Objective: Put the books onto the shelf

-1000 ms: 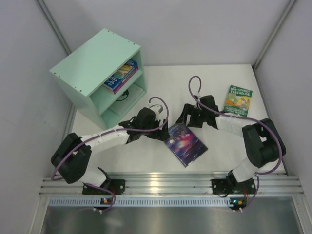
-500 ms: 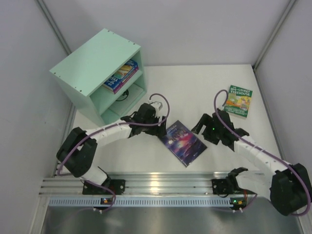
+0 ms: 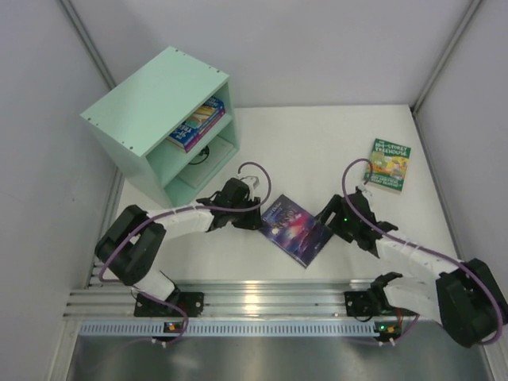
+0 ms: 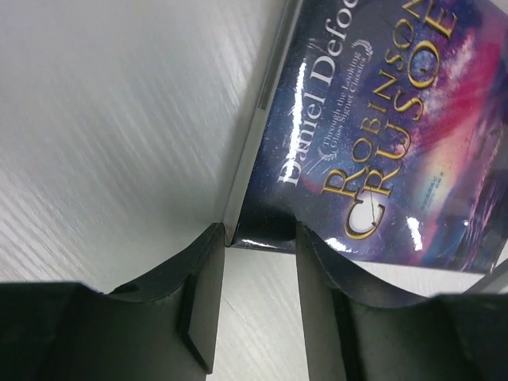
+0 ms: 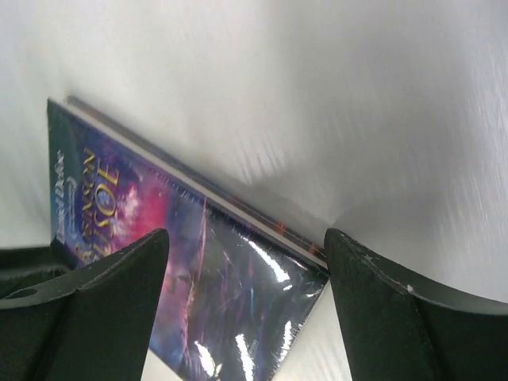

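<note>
Left arm [image 3: 171,218] and right arm [image 3: 406,252]: white links, black joints, looped purple cables [image 3: 254,164]

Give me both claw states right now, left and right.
Left claw: half open, tips astride a corner of the galaxy book; grip not clear.
Right claw: open wide over the same book, holding nothing.

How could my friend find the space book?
Find the mint-green shelf at the far left of the table. Come nearer: one book lies between the left end effector and the right end effector. It is dark purple-blue like starry space; the other loose book is green and yellow.
</note>
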